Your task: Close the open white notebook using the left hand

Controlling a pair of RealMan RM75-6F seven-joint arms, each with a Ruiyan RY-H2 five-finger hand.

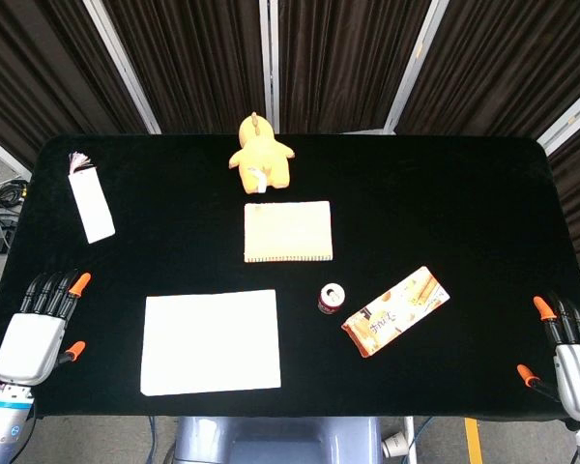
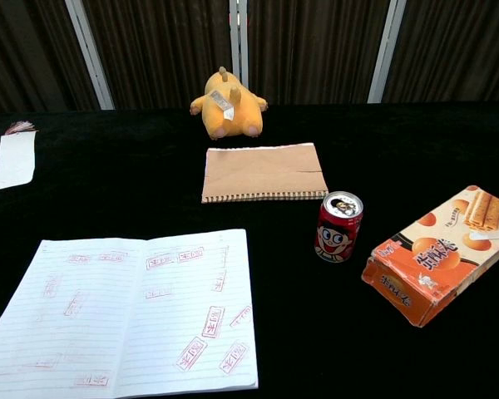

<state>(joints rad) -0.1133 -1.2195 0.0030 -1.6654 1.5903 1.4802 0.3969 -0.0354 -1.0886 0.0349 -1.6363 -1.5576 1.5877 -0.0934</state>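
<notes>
The white notebook [image 1: 211, 341] lies open and flat near the table's front edge, left of centre; in the chest view its lined pages [image 2: 129, 314] carry several red stamps. My left hand [image 1: 39, 333] hovers over the table's front left corner, a little left of the notebook, fingers apart and holding nothing. My right hand [image 1: 568, 350] hovers over the front right corner, far from the notebook, also holding nothing. Neither hand shows in the chest view.
A tan spiral notebook [image 1: 288, 232] lies closed at the centre, behind it a yellow plush toy [image 1: 260, 157]. A small red can [image 1: 332, 299] and an orange snack box [image 1: 396, 310] stand right of the white notebook. A white bookmark-like strip [image 1: 90, 203] lies far left.
</notes>
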